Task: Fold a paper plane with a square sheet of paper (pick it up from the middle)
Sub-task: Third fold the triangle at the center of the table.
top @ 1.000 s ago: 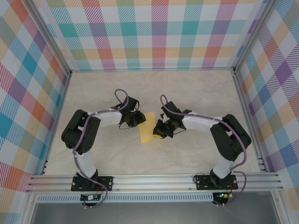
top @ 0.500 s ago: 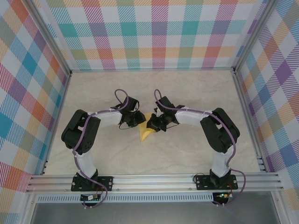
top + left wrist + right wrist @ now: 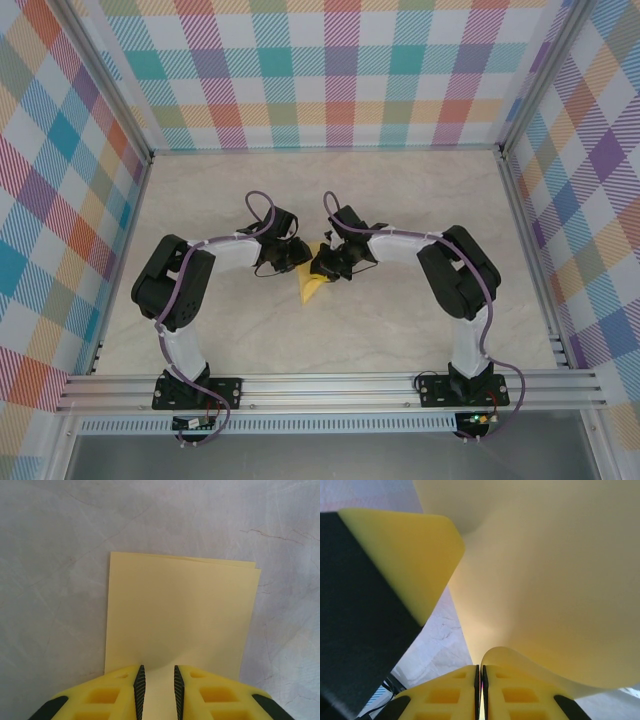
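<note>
Near the middle of the pale marbled desk (image 3: 400, 210), seen from above: yellow paper (image 3: 310, 288), folded into a rectangle. Two slightly offset layers visible along its 12 o'clock edge in the left wrist view. At 9 o'clock of the paper from above, the left fingers (image 3: 120, 692). Parted by a narrow slit, with nothing clamped in it. Tips down at the paper's 6 o'clock edge in their own camera, with flat yellow showing through the slit. Paper lying flat against the desk on that side. At 3 o'clock of the paper from above, the right fingers (image 3: 445, 695). Closed to a hairline and pinching an edge of the paper. Paper curling up out of that pinch in the right wrist view, then bowing away toward 12 and 1 o'clock, raised off the desk there. Bare desk glimpsed at 7 o'clock under the lifted part. At 9 o'clock in that same view, a black block (image 3: 370, 605) with a yellow face, close beside the raised paper. Cannot tell whether touching it.
</note>
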Action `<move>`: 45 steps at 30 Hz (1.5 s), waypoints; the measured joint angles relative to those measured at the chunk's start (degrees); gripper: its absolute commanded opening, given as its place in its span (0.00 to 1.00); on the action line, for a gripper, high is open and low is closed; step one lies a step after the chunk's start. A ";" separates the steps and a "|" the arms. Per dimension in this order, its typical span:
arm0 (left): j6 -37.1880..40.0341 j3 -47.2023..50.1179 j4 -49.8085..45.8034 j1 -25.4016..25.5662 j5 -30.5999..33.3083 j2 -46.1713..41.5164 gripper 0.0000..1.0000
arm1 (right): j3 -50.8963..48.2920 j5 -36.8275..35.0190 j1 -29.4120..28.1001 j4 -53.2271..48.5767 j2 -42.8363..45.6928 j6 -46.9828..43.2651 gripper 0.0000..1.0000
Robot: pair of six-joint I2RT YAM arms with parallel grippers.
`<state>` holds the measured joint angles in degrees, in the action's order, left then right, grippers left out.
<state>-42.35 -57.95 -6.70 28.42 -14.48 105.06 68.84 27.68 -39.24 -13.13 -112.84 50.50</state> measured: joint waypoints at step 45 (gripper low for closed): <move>-6.10 14.56 -0.61 -0.33 -1.31 -19.63 0.21 | 5.49 -0.85 -0.57 -4.11 -3.87 -4.52 0.15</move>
<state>-48.45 -43.40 -7.31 28.10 -15.79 85.43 74.32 26.83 -39.81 -17.23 -116.71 45.98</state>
